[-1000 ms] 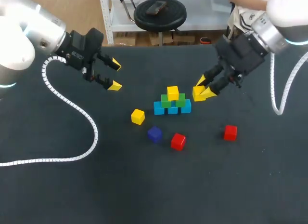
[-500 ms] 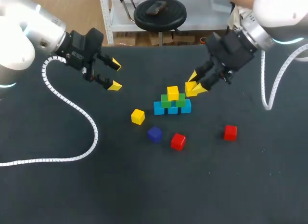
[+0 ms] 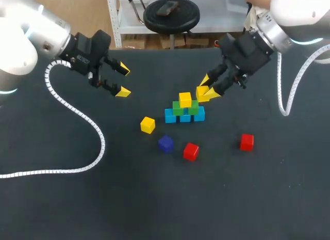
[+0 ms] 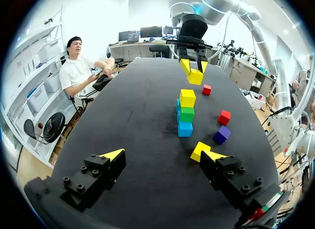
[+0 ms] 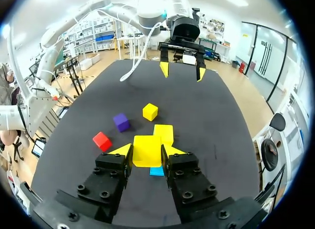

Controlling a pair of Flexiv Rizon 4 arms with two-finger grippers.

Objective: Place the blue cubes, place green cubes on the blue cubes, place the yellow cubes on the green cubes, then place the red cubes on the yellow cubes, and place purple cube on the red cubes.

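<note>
In the middle of the table stands a small pyramid: blue cubes [image 3: 184, 117] at the base, green cubes [image 3: 178, 108] on them, and one yellow cube [image 3: 185, 99] on top. My right gripper [image 3: 208, 88] is shut on a second yellow cube [image 3: 201, 94] and hangs just right of and above the pyramid. In the right wrist view this held cube [image 5: 147, 150] sits between the fingers, partly hiding the pyramid's yellow cube [image 5: 163, 134]. My left gripper [image 3: 122, 80] is open and empty at the far left; it is also seen in its own view [image 4: 162, 155].
In front of the pyramid lie a loose yellow cube [image 3: 147, 125], a purple cube [image 3: 165, 143] and a red cube [image 3: 191, 151]. Another red cube [image 3: 247, 142] lies to the right. My left arm's white cable [image 3: 77, 113] trails over the table's left part.
My right gripper has carried its yellow cube left and a little further back, up close to the pyramid. The left arm has not moved.
</note>
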